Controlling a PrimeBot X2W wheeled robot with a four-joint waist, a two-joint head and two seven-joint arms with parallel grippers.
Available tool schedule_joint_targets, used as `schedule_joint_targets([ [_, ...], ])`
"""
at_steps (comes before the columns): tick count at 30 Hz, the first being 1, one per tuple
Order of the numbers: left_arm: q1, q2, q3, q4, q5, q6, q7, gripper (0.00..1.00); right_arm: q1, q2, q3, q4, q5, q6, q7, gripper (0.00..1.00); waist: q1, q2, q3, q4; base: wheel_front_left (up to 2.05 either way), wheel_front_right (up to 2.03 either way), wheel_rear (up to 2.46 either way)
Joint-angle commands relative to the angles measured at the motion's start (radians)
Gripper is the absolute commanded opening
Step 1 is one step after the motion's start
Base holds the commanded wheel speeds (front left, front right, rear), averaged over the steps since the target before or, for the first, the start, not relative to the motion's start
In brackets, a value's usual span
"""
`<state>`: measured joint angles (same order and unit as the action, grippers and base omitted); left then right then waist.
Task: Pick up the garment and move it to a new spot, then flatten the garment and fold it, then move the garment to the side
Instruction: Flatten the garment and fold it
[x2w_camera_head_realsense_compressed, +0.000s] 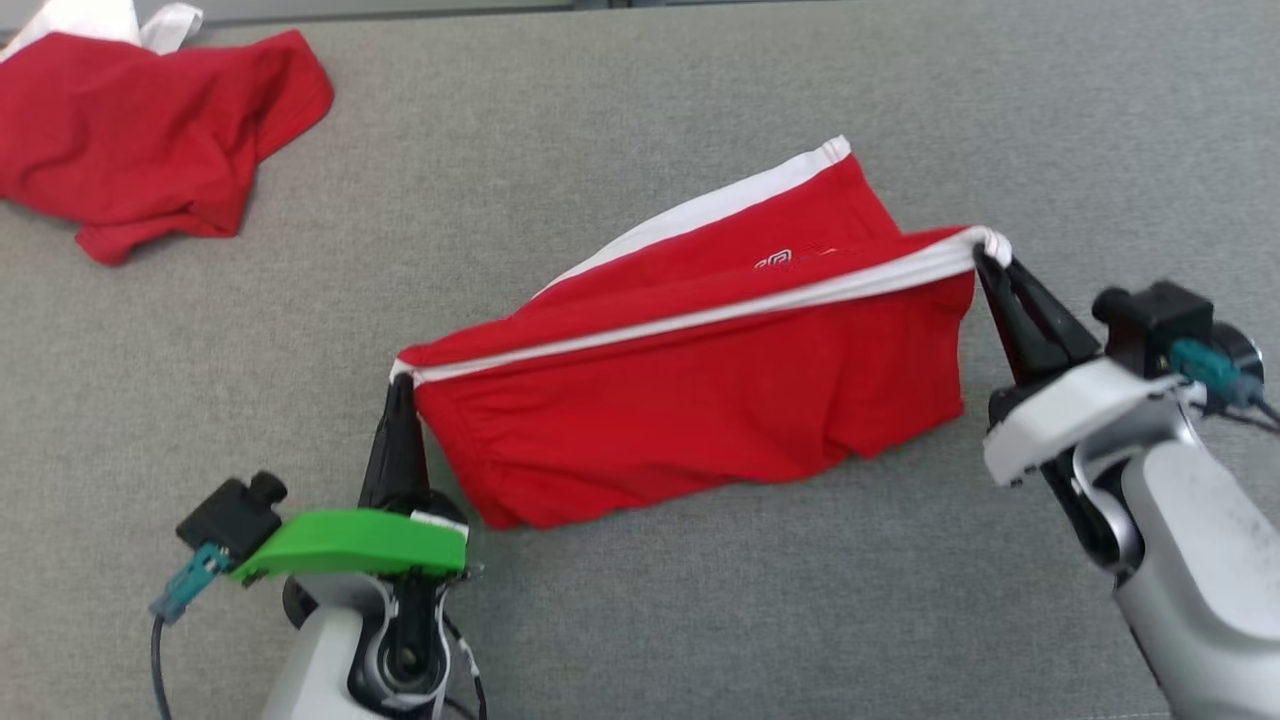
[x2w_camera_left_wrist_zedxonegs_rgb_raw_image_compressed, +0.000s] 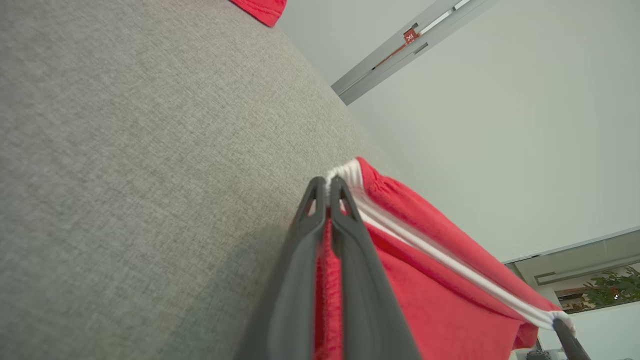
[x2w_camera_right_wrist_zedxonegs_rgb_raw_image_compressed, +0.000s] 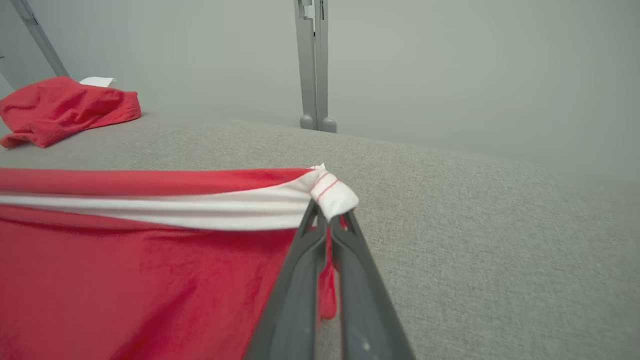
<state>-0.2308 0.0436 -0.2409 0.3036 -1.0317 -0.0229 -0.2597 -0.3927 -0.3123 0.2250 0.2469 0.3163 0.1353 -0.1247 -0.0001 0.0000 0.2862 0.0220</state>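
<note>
Claws (x2w_camera_head_realsense_compressed: 398, 385) (x2w_camera_head_realsense_compressed: 985, 258) pinched on garment (x2w_camera_head_realsense_compressed: 700, 400) waistband and leg-hem corners, arms spread.

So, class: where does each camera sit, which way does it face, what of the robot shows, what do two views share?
Head view: on the head, facing down at the garment; left claw and right claw show.
Left wrist view: on the left wrist, facing along the white side stripe; left claw shows.
Right wrist view: on the right wrist, facing across the grey surface; right claw shows.
Shared: all show the garment.
</note>
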Motion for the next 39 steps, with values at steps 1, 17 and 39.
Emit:
schedule_joint_targets([
  [1,-0.037,0.012,-0.004,0.019,-0.001,0.013,-0.007,0.0,-0.048,-0.023,0.012,0.031,0.013,-0.007,0.009,0.0,0.0001,0.0,0.034,0.029,0.0,0.0,0.0],
  [17,-0.199,0.011,-0.134,0.117,0.018,0.065,-0.006,0.0,-0.412,-0.03,0.213,0.473,0.115,-0.006,0.012,0.0,0.0001,0.0,0.079,0.094,0.0,0.0,0.0],
  [39,-0.094,0.01,-0.089,-0.036,0.285,0.011,-0.005,1.0,-0.574,-0.011,0.312,0.799,0.21,-0.005,-0.131,1.0,0.0001,0.0,0.064,0.142,0.0,0.0,0.0],
])
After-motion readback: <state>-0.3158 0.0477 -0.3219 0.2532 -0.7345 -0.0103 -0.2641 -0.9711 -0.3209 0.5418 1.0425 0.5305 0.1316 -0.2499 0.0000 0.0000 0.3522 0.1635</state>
